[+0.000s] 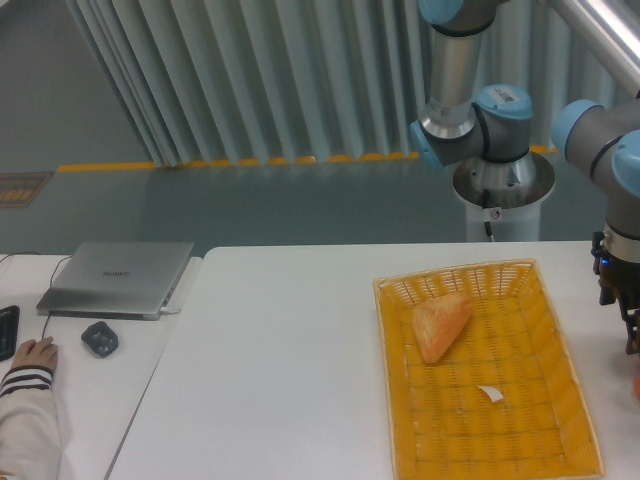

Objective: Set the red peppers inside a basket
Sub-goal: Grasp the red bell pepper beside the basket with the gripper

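In the fixed camera view, the yellow woven basket lies on the white table, holding a tan triangular bread piece and a small white scrap. At the right edge, just beside the basket, the gripper hangs cut off, so whether its jaws are spread cannot be told. A sliver of red at the frame edge below it may be the red pepper.

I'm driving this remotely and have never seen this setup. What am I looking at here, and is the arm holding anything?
One fixed camera looks down at a white table. The blue-grey jointed machine at the back right is the robot arm; its gripper hangs at the right edge, mostly cut off, so I cannot tell if it holds anything. A yellow woven basket contains a piece of bread and a small white scrap. The red pepper is not clearly in view. On the left are a laptop, a mouse and someone's hand.
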`<state>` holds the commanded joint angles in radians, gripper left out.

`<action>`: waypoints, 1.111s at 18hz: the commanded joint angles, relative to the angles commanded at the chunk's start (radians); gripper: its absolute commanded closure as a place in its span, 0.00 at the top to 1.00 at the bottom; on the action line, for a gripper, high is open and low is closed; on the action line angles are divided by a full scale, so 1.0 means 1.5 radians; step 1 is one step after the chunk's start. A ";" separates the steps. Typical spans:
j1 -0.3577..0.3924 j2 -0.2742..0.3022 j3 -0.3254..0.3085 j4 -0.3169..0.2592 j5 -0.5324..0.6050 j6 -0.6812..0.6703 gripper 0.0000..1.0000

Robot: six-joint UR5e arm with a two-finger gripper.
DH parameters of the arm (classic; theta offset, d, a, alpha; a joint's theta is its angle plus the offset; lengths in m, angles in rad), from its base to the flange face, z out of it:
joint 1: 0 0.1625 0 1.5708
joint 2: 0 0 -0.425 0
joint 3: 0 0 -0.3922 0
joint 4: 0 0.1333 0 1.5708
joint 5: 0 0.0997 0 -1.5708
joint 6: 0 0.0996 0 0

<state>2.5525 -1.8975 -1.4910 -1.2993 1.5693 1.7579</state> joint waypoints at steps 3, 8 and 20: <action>0.000 0.002 -0.002 0.000 0.002 0.000 1.00; -0.003 0.023 -0.009 0.001 0.009 0.059 1.00; 0.034 0.040 -0.043 0.005 0.010 -0.211 1.00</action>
<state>2.6032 -1.8377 -1.5554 -1.2916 1.5845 1.4410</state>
